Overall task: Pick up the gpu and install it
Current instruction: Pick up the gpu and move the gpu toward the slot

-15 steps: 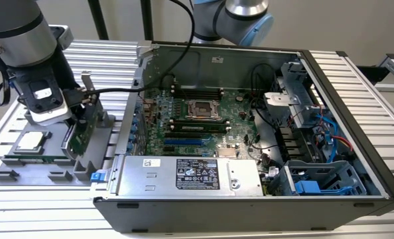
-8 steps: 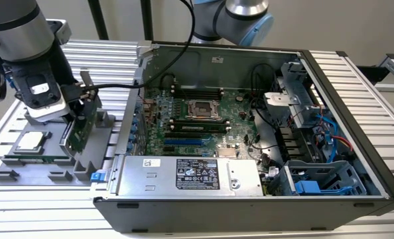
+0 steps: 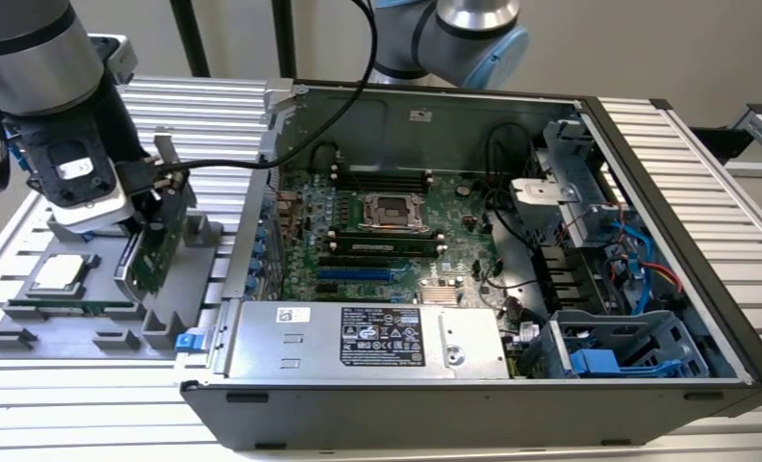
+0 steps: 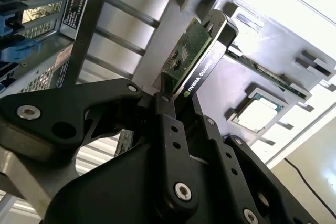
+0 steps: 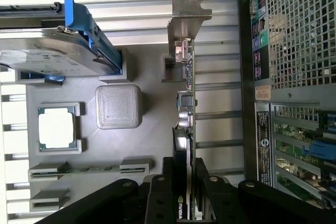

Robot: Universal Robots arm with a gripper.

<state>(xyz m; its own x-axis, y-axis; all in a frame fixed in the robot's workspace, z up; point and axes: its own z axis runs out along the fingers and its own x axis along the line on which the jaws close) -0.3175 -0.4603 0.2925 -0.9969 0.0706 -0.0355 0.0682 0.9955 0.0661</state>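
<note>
Exterior view: arm reaches down at exterior view's left. Black gripper (image 3: 143, 223) points down over grey plastic parts tray (image 3: 66, 335). Flat green circuit-card gpu with black cooler (image 3: 150, 255) stands on edge, slightly tilted, just outside open black computer case (image 3: 484, 409).

Second wrist view: fingers (image 4: 167, 124) clamped on gpu (image 4: 197, 51), one per face.

First wrist view: gpu (image 5: 187, 103) edge-on, silver metal bracket (image 5: 184, 19) at end far from gripper (image 5: 185, 182). Cannot tell whether card is clear of tray (image 5: 147, 145).

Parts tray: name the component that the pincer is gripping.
The gpu, the green card with a silver bracket, standing on edge in the pincer. The processor, memory stick and blue-framed hard drive sit apart from it.
</note>
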